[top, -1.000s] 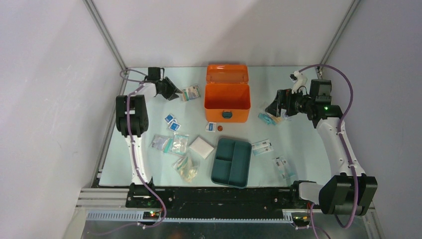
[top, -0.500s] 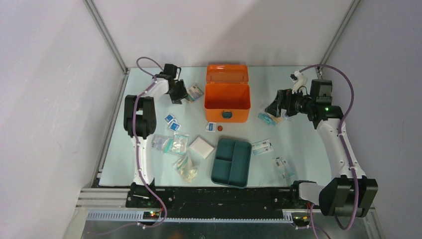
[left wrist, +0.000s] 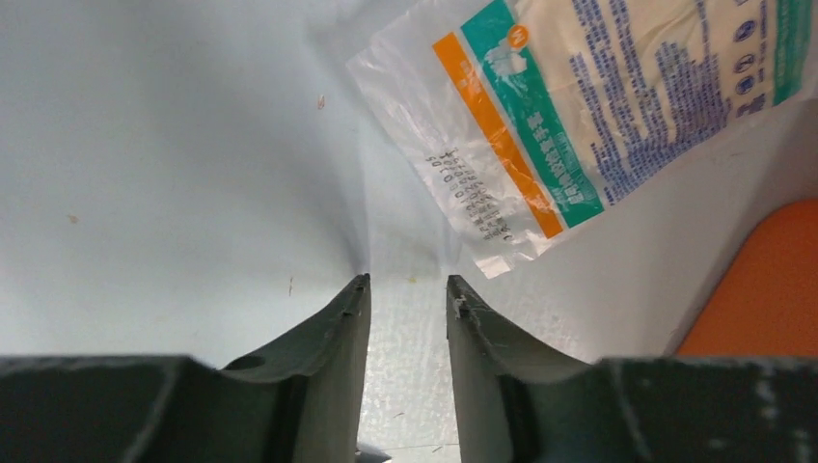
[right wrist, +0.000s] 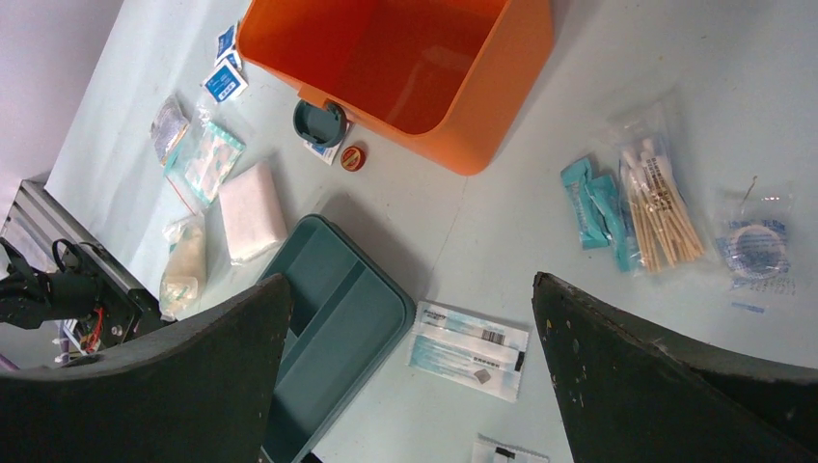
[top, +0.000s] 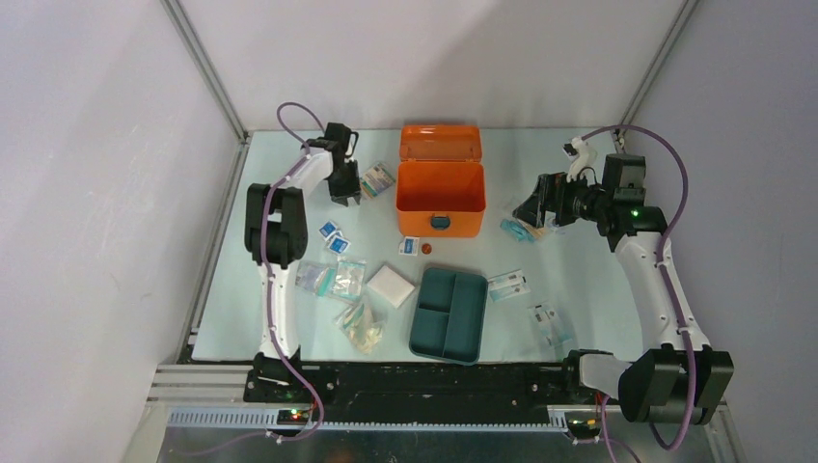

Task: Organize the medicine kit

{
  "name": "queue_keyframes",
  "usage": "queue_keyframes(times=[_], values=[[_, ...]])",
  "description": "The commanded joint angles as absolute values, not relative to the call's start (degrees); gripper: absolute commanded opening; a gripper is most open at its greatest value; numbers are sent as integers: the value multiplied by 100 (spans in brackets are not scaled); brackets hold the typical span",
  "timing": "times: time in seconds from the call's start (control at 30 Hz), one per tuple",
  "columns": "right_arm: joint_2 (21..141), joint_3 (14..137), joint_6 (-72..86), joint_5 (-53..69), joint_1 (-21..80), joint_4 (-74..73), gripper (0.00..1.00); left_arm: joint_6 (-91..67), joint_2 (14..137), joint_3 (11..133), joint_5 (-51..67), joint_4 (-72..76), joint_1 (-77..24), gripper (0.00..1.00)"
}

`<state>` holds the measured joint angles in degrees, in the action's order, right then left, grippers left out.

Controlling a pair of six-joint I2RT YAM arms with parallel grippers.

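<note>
- The left claw (left wrist: 406, 289) points down at the bench (left wrist: 174, 174); its two fingers stand a narrow gap apart with only bare bench surface between them, gripping nothing.
- Just beyond its fingertips lies a clear packet (left wrist: 598, 106) with orange and green stripes and blue print; one corner of the packet comes near the right finger (left wrist: 473, 328), but whether they touch I cannot tell.
- In the overhead view the left claw (top: 345, 189) is at the far left of the bench, with that packet (top: 377, 179) between it and the orange box (top: 440, 193).
- The right claw (right wrist: 410, 289) hangs above the bench with its fingers spread wide and nothing between them.
- Below it are the cotton swabs in a clear bag (right wrist: 656, 203), teal sachets (right wrist: 593, 198) touching the bag, and a small clear packet with a ring-shaped thing (right wrist: 757, 246) just beside.
- The orange box (right wrist: 415, 72) stands open at the far middle of the bench, its inside bare as far as the views show, its lid tipped back.
- A small red disc (right wrist: 354, 157) and a blue-white packet lie by its front latch (right wrist: 318, 122).
- The teal tray (right wrist: 328, 338) lies nearer the arm bases, apart from the box, with a white pad (right wrist: 253, 210) beside it.
</note>
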<state>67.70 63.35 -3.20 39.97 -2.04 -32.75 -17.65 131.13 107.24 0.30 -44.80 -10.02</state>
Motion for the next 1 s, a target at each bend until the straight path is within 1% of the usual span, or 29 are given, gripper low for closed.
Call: queue_keyframes(times=[0.0, 0.13, 0.23, 0.33, 0.57, 0.7, 0.77, 0.83, 0.97], values=[[6567, 6496, -326, 4068, -228, -3286, 99, -1660, 12765, 11243, 150, -4571, -1043, 46], [6631, 6503, -329, 4010, -227, -3264, 99, -1817, 13124, 12092, 885, -4416, -1037, 54], [6663, 6503, -335, 3955, -222, -3268, 99, -2135, 13500, 12597, 1468, -4108, -1048, 56], [6661, 6499, -429, 3839, -226, -3301, 99, -2500, 13839, 12691, 1882, -3717, -1072, 58], [6661, 6506, -464, 3702, -303, -3336, 100, -2881, 14313, 12606, 2086, -3518, -1081, 62], [6631, 6501, -456, 3707, -367, -3353, 99, -3020, 14068, 12095, 1872, -3535, -978, 62], [6617, 6499, -457, 3713, -400, -3365, 99, -3218, 13788, 11612, 1697, -3571, -866, 62], [6598, 6508, -449, 3720, -404, -3366, 99, -3322, 13478, 10747, 1591, -3653, -729, 62], [6577, 6499, -419, 3816, -405, -3332, 100, -3113, 12782, 9468, 1520, -3827, -502, 60]])
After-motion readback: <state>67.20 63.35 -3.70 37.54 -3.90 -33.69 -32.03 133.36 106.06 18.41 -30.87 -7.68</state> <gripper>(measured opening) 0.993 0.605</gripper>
